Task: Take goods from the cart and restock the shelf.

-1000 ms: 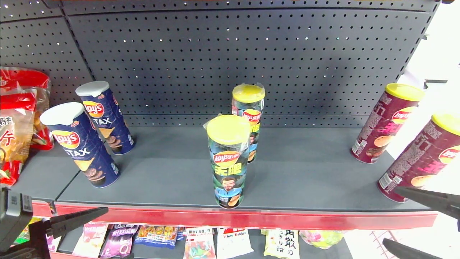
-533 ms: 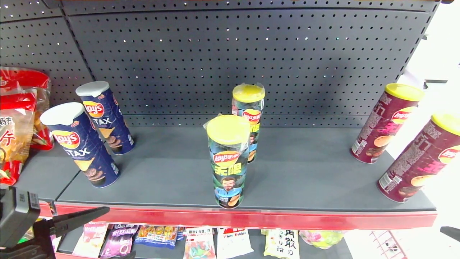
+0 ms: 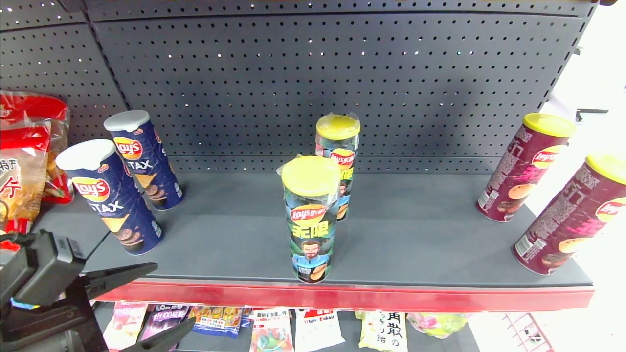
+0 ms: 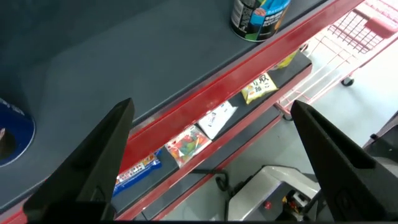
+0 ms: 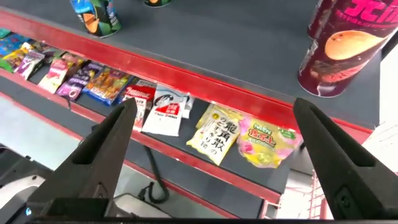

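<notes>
The shelf (image 3: 391, 234) carried six crisp cans, all standing on their bases in three pairs. At the left were two blue cans with white lids, the front blue can (image 3: 110, 198) near the red front lip (image 3: 342, 296) and the rear blue can (image 3: 144, 159) close to the pegboard back (image 3: 318, 88). In the middle, the front green can (image 3: 310, 220) with a yellow lid stood right at the lip, and the rear green can (image 3: 338, 156) stood just behind it. At the right end, the rear maroon can (image 3: 525, 168) and the front maroon can (image 3: 570, 215) stood near each other, both with yellow lids. Red snack bags (image 3: 24, 156) were stacked at the far left of the shelf. Small packets (image 3: 318, 330) lay in a row on the lower shelf beneath the lip. The left gripper (image 3: 175, 293) hung in front of the lip below the blue cans, its jaws spread wide and holding nothing. The right gripper (image 5: 214, 102) hung in front of the lower shelf, below the front maroon can, its jaws likewise spread apart and empty. A red wire cart (image 4: 364, 28) stood on the floor beyond the shelf; its contents could not be made out.
</notes>
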Controlling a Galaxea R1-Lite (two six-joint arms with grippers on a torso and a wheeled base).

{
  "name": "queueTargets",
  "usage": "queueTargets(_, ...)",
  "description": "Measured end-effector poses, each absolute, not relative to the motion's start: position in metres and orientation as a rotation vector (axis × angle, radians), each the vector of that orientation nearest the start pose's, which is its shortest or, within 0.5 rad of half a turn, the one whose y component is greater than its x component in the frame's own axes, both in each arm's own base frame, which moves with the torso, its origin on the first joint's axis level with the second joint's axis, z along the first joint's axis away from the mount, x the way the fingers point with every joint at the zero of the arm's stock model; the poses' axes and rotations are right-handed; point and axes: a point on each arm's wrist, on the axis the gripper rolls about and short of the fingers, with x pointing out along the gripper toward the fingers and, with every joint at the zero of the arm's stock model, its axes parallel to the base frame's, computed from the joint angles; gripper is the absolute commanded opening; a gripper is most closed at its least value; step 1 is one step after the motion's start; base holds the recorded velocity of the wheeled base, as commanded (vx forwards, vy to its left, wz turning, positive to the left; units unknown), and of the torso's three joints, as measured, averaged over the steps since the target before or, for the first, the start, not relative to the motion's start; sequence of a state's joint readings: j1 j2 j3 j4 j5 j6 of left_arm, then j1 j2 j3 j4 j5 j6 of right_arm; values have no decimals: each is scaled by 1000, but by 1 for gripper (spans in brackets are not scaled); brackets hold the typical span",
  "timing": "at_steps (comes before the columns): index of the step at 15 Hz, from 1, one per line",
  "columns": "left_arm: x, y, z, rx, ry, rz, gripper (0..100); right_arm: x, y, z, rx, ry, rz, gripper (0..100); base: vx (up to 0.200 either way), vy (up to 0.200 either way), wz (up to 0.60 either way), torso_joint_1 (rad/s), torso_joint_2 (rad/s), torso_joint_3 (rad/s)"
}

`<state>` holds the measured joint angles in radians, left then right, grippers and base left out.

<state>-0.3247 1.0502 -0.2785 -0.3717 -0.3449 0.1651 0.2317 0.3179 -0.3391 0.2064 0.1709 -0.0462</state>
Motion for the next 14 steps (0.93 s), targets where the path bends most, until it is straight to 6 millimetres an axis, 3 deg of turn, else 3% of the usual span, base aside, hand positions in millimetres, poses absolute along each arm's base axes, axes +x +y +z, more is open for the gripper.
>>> queueTargets(6,147,-75,150,182,453,-780,100,-14,1,155,-48,161,371,100,0,0,0,0,0,0)
queueTargets(14,226,-121,142,241,547,-678,100,-13,1,154,-35,168,371,100,0,0,0,0,0,0)
